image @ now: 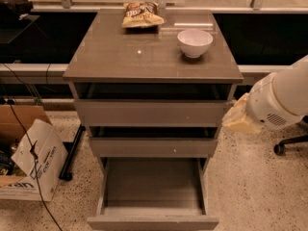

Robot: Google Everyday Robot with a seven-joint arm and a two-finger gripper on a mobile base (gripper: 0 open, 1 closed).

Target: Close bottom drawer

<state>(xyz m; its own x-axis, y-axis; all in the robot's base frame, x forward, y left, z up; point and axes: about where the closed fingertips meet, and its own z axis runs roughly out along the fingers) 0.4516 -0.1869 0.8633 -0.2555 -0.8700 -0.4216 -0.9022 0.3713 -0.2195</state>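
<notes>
The bottom drawer [153,222] of the grey-brown cabinet [144,61] is pulled far out toward me, and its deep empty box shows from above. The middle drawer [153,147] and the top drawer [151,113] each stand out a little. My white arm [281,100] comes in from the right edge. Its cream-coloured end [238,118] is beside the cabinet's right side, level with the top drawer and well above the bottom drawer. The gripper itself shows in this view.
A white bowl [195,42] and a snack bag [142,14] sit on the cabinet top. A cardboard box with a white printed outside and cables stand on the floor at left. An office chair's base [288,144] is at right. The floor is speckled.
</notes>
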